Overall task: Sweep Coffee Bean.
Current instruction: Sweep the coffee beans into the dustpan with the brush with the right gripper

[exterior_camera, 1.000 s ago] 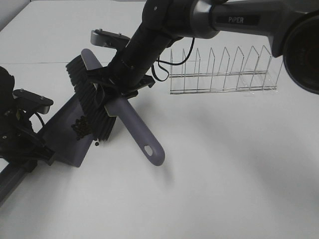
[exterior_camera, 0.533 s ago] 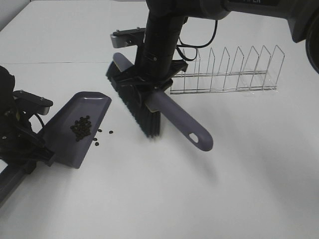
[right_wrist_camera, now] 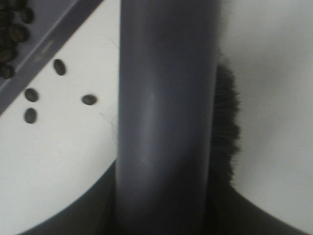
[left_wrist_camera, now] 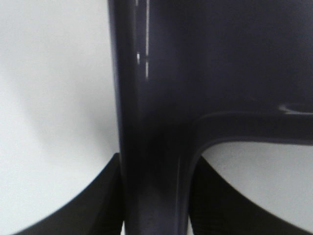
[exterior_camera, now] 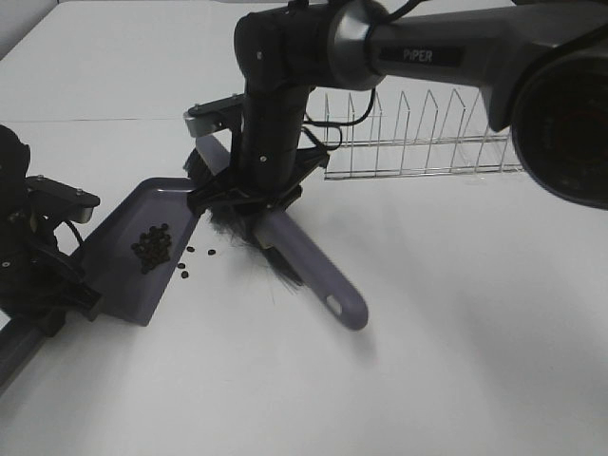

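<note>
On the worktop (exterior_camera: 446,342), right pincer (exterior_camera: 258,197) clamped on brush (exterior_camera: 318,280) handle, bristles down by dustpan (exterior_camera: 119,280) lip, left pincer (exterior_camera: 65,285) clamped on dustpan handle, coffee bean (exterior_camera: 152,249) cluster in pan, four strays just off lip.

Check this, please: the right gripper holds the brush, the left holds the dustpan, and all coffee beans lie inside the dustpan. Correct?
Not all: four coffee beans lie on the table just outside the dustpan lip, as the right wrist view shows. The rest stands.
</note>
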`<action>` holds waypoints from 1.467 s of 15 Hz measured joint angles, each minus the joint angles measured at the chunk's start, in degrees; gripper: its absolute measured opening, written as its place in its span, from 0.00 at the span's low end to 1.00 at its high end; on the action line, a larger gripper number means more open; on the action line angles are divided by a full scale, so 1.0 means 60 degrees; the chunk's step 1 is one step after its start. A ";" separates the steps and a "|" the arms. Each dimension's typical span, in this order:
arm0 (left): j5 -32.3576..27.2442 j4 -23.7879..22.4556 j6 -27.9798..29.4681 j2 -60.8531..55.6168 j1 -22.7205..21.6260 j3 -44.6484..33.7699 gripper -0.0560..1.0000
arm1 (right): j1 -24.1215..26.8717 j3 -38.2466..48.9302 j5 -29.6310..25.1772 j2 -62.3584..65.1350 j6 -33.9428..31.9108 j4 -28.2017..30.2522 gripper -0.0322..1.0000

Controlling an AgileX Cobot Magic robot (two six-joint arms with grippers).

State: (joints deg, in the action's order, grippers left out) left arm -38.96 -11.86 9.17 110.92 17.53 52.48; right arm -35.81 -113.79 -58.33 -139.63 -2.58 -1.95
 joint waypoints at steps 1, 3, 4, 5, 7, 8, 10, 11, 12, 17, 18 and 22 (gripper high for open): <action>0.0000 0.0000 0.0000 0.0000 0.0000 0.0000 0.37 | -0.0067 0.0000 0.0248 -0.0124 0.0000 -0.0468 0.37; 0.0000 0.0029 0.0000 0.0000 0.0000 0.0000 0.37 | -0.0067 0.0000 0.0974 -0.0229 0.0057 -0.1261 0.37; 0.0000 0.0029 0.0000 0.0000 0.0000 0.0000 0.37 | -0.0057 0.0000 0.1318 -0.0258 0.0105 -0.1442 0.37; 0.0000 0.0029 0.0000 0.0000 0.0000 0.0000 0.37 | -0.0057 0.0000 0.1652 -0.0258 0.0105 -0.1499 0.37; 0.0000 0.0038 0.0000 0.0000 0.0000 0.0000 0.37 | -0.0057 0.0010 0.2005 -0.0258 0.0105 -0.1671 0.37; 0.0000 0.0057 0.0000 0.0000 0.0000 0.0000 0.37 | -0.0057 0.0019 0.2282 -0.0258 0.0105 -0.1833 0.37; 0.0000 0.0057 0.0000 0.0000 0.0000 0.0000 0.37 | -0.0057 0.0019 0.2836 -0.0267 0.0353 -0.2406 0.37; 0.0000 0.0057 0.0000 0.0000 0.0000 0.0000 0.37 | -0.0057 0.0019 0.2951 -0.0277 0.0363 -0.2511 0.37; 0.0000 0.0057 0.0000 0.0000 0.0000 0.0000 0.37 | -0.0057 0.0019 0.3142 -0.0286 0.0497 -0.2779 0.37; 0.0000 0.0067 0.0000 0.0000 0.0000 0.0000 0.37 | -0.0048 0.0029 0.4058 -0.0325 0.1604 -0.4460 0.37; 0.0000 0.0067 0.0000 0.0000 0.0000 0.0000 0.37 | -0.0048 0.0029 0.4135 -0.0334 0.1795 -0.4670 0.37; -0.0019 0.0134 0.0000 0.0000 0.0000 0.0000 0.37 | -0.0048 0.0076 0.4364 0.0057 0.2378 -0.4832 0.37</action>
State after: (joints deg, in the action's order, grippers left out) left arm -39.08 -11.06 9.17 110.92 17.53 52.48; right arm -36.10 -113.33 -32.14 -139.29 11.69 -30.94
